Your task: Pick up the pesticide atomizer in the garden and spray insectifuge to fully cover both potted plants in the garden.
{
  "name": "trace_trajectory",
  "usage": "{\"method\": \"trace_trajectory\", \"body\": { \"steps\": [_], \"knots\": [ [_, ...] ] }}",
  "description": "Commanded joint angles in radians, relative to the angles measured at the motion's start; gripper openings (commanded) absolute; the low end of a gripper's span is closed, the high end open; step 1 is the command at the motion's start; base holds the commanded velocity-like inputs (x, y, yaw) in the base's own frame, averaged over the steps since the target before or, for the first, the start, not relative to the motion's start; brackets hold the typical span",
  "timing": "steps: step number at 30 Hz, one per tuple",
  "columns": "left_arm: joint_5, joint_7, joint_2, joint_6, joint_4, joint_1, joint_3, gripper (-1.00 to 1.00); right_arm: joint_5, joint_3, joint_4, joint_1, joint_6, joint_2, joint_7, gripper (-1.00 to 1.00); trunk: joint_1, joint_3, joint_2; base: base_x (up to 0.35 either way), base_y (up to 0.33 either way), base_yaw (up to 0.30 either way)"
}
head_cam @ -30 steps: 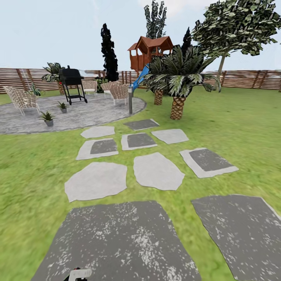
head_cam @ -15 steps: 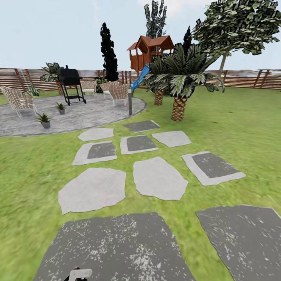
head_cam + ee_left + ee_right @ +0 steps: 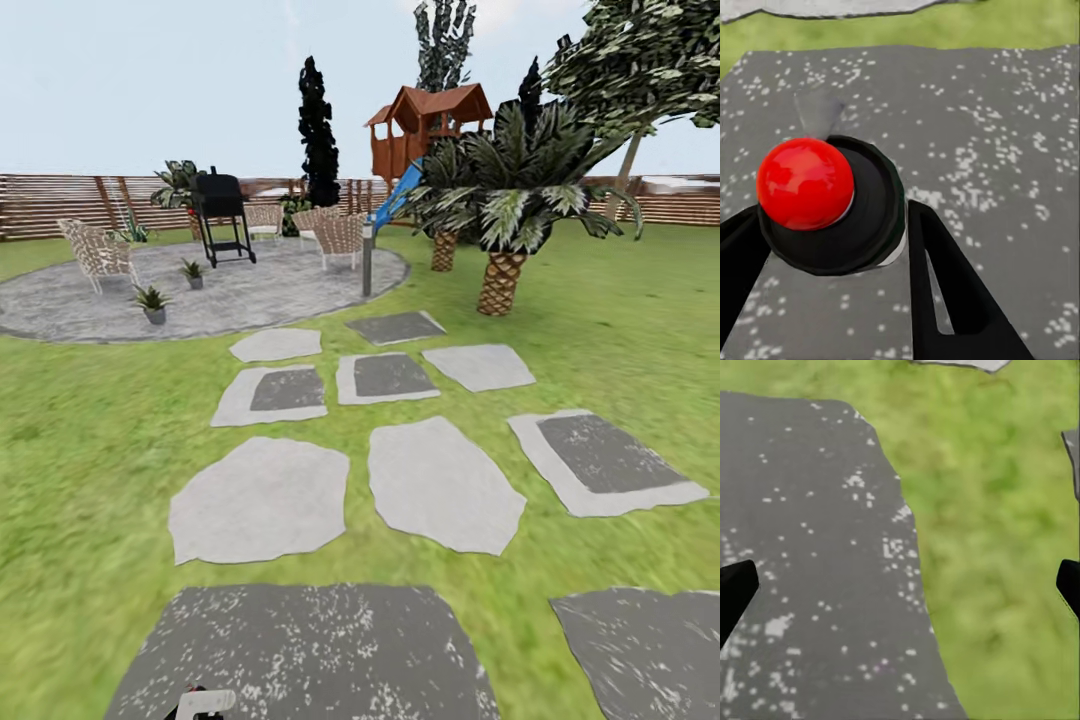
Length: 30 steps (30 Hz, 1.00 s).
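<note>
1. While the stepping stones [image 3: 262, 496] run across the lawn [image 3: 80, 430] toward the round paving [image 3: 250, 290], the two potted plants [image 3: 152, 303] [image 3: 192, 272] stand on that paving, one near its front edge, the other just behind it, closer to the black grill [image 3: 222, 212].
2. Wicker chairs [image 3: 98, 252] sit around the paving, and the slatted wooden fence [image 3: 60, 202] runs behind.
3. The left gripper [image 3: 832, 240] pinches the pesticide atomizer [image 3: 832, 206], a dark round body with a red knob, over a speckled dark slab [image 3: 990, 135].
4. The right gripper [image 3: 900, 585] is spread wide, fingertips [image 3: 735, 585] at the frame edges, above slab and grass.
</note>
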Motion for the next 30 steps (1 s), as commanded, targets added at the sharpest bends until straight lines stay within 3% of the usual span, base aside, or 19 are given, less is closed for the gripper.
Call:
{"method": "trace_trajectory", "body": {
  "steps": [1,30],
  "knots": [
    [0.000,0.000,0.000,-0.004,0.001,-0.001,0.004,-1.00,0.001,0.000,0.000,0.000,-0.003,0.000,0.000,1.00,0.000,-0.001,0.000,0.340,0.000,0.277],
    [0.001,0.000,0.001,-0.005,0.001,-0.001,0.005,-1.00,0.001,0.000,0.000,0.000,-0.003,0.000,0.000,1.00,0.000,-0.001,0.000,0.340,0.000,0.277]
  ]
}}
